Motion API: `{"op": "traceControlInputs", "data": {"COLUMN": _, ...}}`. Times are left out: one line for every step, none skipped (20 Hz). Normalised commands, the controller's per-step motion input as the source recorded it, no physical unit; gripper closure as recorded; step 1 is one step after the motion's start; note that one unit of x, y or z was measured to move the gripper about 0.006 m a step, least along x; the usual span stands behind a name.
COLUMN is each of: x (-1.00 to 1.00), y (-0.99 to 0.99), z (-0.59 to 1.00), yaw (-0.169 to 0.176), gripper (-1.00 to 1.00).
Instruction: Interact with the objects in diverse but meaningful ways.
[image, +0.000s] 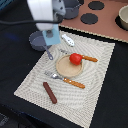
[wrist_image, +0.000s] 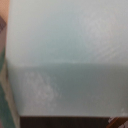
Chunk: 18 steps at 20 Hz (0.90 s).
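The red tomato (image: 75, 58) sits on the round tan plate (image: 64, 68), with the brown sausage (image: 49, 92) well apart from the plate on the woven mat (image: 95, 95). The end effector (image: 49, 23) hangs near a grey pot, away from the plate, seemingly clenched on a pale blue-white cup (wrist_image: 65, 55), though blur leaves its grip impossible to tell.

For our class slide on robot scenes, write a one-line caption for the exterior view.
Robot gripper hovers near a grey pot, away from a round tan plate holding a red tomato; brown sausage lies on the placemat.
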Motion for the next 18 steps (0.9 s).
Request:
{"op": "traceControlInputs", "data": {"x": 0.90, "y": 0.49, "z": 0.17, "yaw": 0.000, "gripper": 1.00}}
{"op": "traceControlInputs", "data": {"x": 0.89, "y": 0.51, "z": 0.03, "yaw": 0.000, "gripper": 1.00}}
{"op": "traceControlInputs", "data": {"x": 0.85, "y": 0.54, "z": 0.00, "yaw": 0.000, "gripper": 1.00}}
{"op": "traceControlInputs", "data": {"x": 0.83, "y": 0.60, "z": -0.01, "yaw": 0.000, "gripper": 1.00}}
{"op": "traceControlInputs", "data": {"x": 0.79, "y": 0.61, "z": -0.10, "yaw": 0.000, "gripper": 1.00}}
{"op": "traceControlInputs", "data": {"x": 0.78, "y": 0.63, "z": -0.13, "yaw": 0.000, "gripper": 1.00}}
{"op": "traceControlInputs", "data": {"x": 0.76, "y": 0.63, "z": -0.15, "yaw": 0.000, "gripper": 1.00}}
{"op": "traceControlInputs", "data": {"x": 0.76, "y": 0.66, "z": -0.15, "yaw": 0.000, "gripper": 1.00}}
{"op": "traceControlInputs", "data": {"x": 0.80, "y": 0.67, "z": -0.11, "yaw": 0.000, "gripper": 1.00}}
{"op": "traceControlInputs", "data": {"x": 0.80, "y": 0.67, "z": -0.08, "yaw": 0.000, "gripper": 1.00}}
{"op": "traceControlInputs", "data": {"x": 0.78, "y": 0.65, "z": -0.09, "yaw": 0.000, "gripper": 1.00}}
{"op": "traceControlInputs", "data": {"x": 0.77, "y": 0.63, "z": -0.08, "yaw": 0.000, "gripper": 1.00}}
{"op": "traceControlInputs", "data": {"x": 0.78, "y": 0.63, "z": -0.07, "yaw": 0.000, "gripper": 1.00}}
{"op": "traceControlInputs", "data": {"x": 0.80, "y": 0.64, "z": -0.05, "yaw": 0.000, "gripper": 1.00}}
{"op": "traceControlInputs", "data": {"x": 0.80, "y": 0.64, "z": -0.05, "yaw": 0.000, "gripper": 1.00}}
{"op": "traceControlInputs", "data": {"x": 0.78, "y": 0.63, "z": -0.07, "yaw": 0.000, "gripper": 1.00}}
{"op": "traceControlInputs", "data": {"x": 0.77, "y": 0.63, "z": -0.08, "yaw": 0.000, "gripper": 1.00}}
{"op": "traceControlInputs", "data": {"x": 0.71, "y": 0.60, "z": -0.10, "yaw": 0.000, "gripper": 1.00}}
